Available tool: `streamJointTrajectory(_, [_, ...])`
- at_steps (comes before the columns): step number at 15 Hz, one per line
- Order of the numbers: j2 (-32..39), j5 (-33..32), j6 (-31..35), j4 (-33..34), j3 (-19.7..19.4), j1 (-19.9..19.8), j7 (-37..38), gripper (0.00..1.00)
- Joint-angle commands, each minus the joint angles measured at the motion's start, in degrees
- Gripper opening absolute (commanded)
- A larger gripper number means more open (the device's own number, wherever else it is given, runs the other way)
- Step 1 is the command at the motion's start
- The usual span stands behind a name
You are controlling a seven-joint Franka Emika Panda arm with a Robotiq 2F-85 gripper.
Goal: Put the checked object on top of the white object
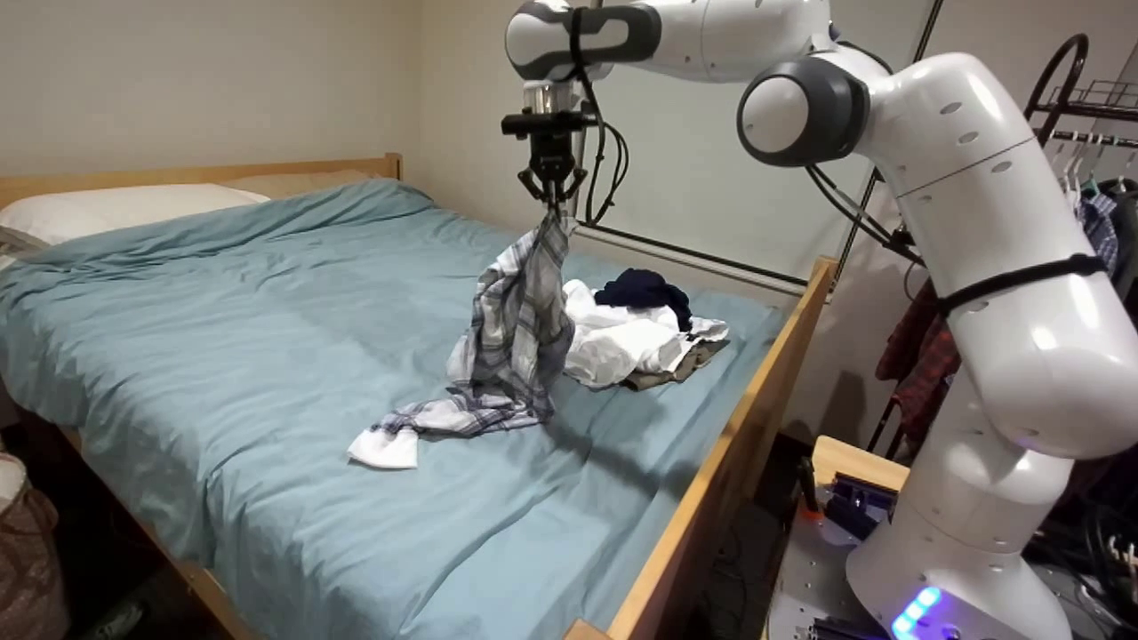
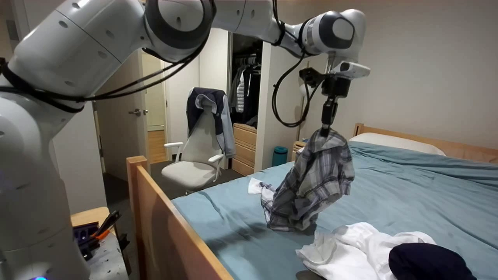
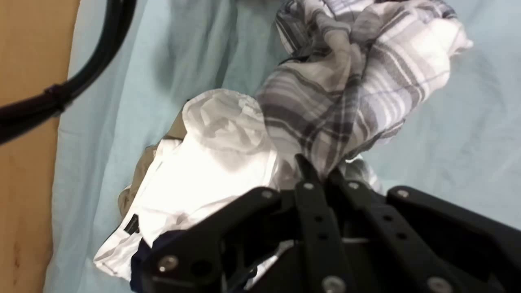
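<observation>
Two black fingers (image 3: 308, 175) of the gripper (image 1: 555, 206) stand nearly together, pinching a gathered bit of the checked cloth (image 1: 520, 333), which hangs below the tips in loose folds. Well under the gripper, the checked cloth's trailing end runs out along the blue bedcover (image 1: 293, 356) to a small white piece (image 1: 387, 451). Lower than the gripper and off to one side, just beside the hanging folds, the white cloth (image 2: 354, 254) lies crumpled on the bedcover (whether the two touch, I cannot tell). A dark navy bundle (image 1: 645, 292) sits on top of the white cloth, and brown fabric (image 1: 680, 366) sticks out from beneath it, both likewise lower than the gripper. Past these, on that same side of the gripper, runs the wooden footboard (image 2: 175, 229). Well away from the gripper, toward the opposite end of the bed, a pale pillow (image 1: 124, 212) lies by the wooden headboard (image 2: 472, 150). Farthest from the gripper, beyond the bed's side in an exterior view, stand a pale office chair (image 2: 190, 174) with a jacket (image 2: 227, 132) over its back and a teal cylinder (image 2: 279, 156).
</observation>
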Motion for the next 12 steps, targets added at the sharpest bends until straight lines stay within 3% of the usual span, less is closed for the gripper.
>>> streamJointTrajectory(1, [5.2, 0.9, -7.2, 14.1, -1.3, -4.5, 1.4, 0.08])
streamJointTrajectory(6, [7.8, 0.2, -11.7, 21.9, -2.8, -11.3, 4.9, 0.07])
streamJointTrajectory(12, [10.4, -0.8, -12.4, 26.8, -4.4, -17.6, 17.2, 0.08])
